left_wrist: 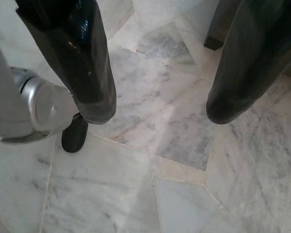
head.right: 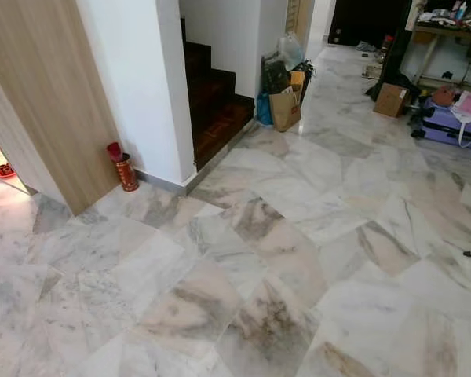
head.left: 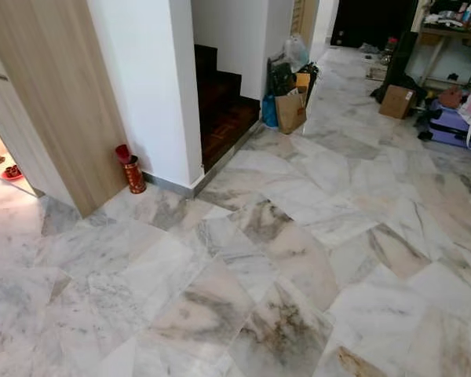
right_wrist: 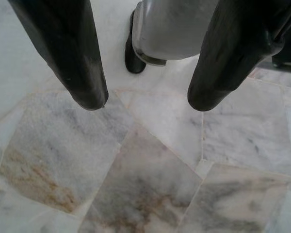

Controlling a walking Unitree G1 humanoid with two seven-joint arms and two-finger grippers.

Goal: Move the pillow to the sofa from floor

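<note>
My left gripper hangs over the marble floor, its two black fingers wide apart with nothing between them. My right gripper hangs the same way, open and empty, its fingers pointing down at pale veined tiles. A silver part of my own body and a black foot lie beyond the left gripper's fingers. Of the pillow and the sofa I make out nothing in these views.
A white pillar and a wood panel stand at the left, with a red can at their foot. Dark stairs rise behind. Paper bags, a cardboard box and a purple suitcase sit further back.
</note>
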